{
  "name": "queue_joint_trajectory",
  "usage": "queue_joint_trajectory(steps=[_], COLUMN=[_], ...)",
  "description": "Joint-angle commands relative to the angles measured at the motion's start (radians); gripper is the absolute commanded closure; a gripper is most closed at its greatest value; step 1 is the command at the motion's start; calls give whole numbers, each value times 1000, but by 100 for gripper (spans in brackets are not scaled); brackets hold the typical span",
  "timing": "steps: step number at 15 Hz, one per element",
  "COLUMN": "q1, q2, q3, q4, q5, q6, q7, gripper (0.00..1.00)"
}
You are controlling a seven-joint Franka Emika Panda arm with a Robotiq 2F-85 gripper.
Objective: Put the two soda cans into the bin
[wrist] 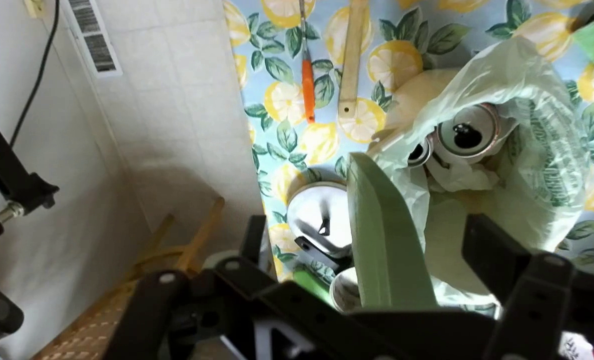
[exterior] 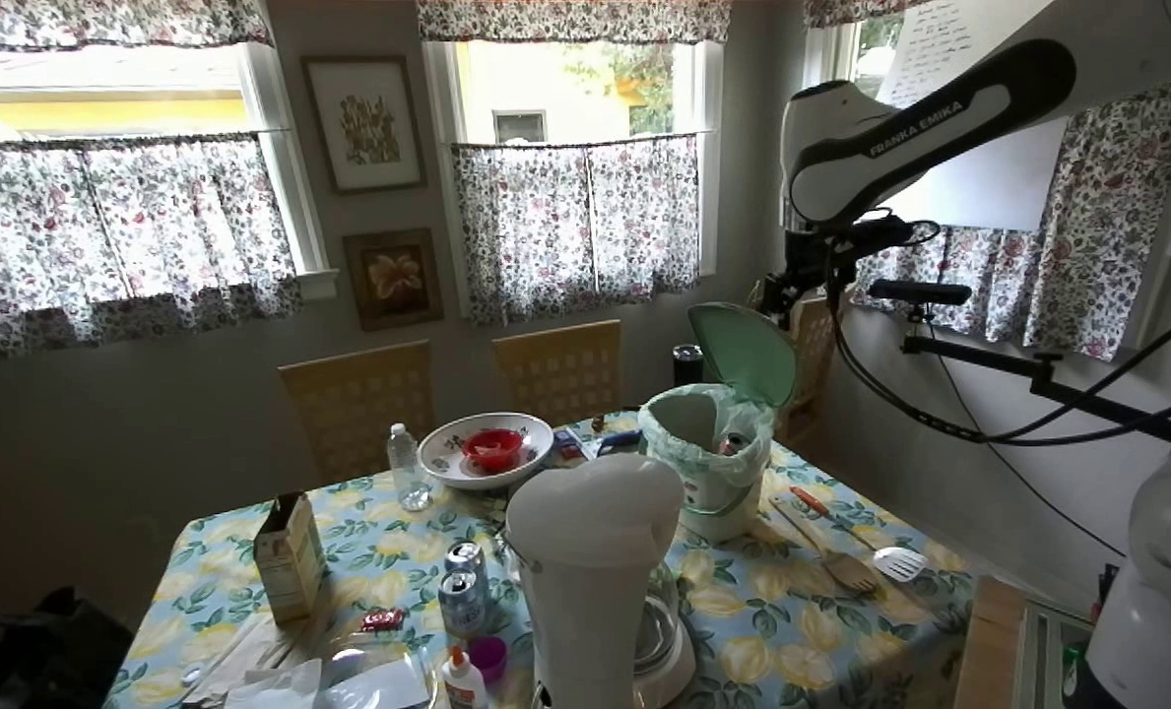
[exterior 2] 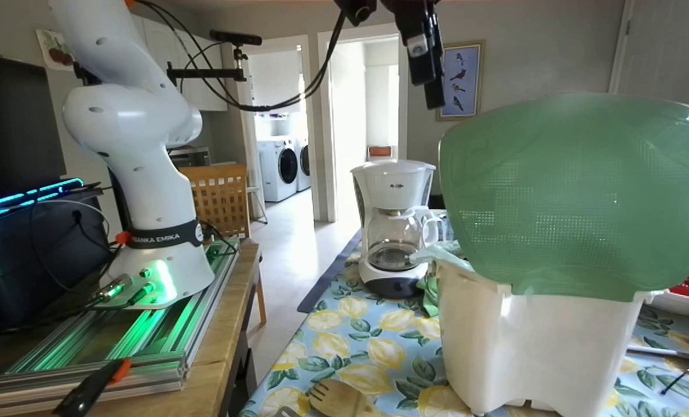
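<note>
The white bin [exterior: 721, 520], lined with a thin bag, stands on the table with its green lid [exterior: 743, 350] raised; the bin also shows in an exterior view [exterior 2: 541, 347]. In the wrist view, a larger can top with reddish edge [wrist: 467, 131] and a smaller can top [wrist: 418, 154] lie inside the bin. Two silvery-blue cans [exterior: 463, 603] [exterior: 465, 559] stand upright beside the coffee maker. My gripper [wrist: 366, 232] is open, nothing held, above the raised lid, which shows between its fingers. It also shows in both exterior views [exterior: 780, 295] [exterior 2: 428, 69].
The white coffee maker [exterior: 595, 522] stands between the silvery cans and the bin. A white bowl with a red bowl [exterior: 492, 449], a water bottle [exterior: 408, 471] and a box [exterior: 290, 556] stand around. A wooden fork [exterior: 849, 573] and slotted spatula [exterior: 898, 563] lie by the bin.
</note>
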Motion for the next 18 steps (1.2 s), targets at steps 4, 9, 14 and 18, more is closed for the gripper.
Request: queue_joint_trajectory(steps=[4,9,14,18], q1=[9,41,78,104], q2=[44,91,126,154], q3=[-55,-79,-76,-68], q4=[-58,-62,-48,-35], q5=[89,263,409,465], q6=[271,355,378,367], q7=[-191,-348,-473,-528], gripper=[0,0,0,0])
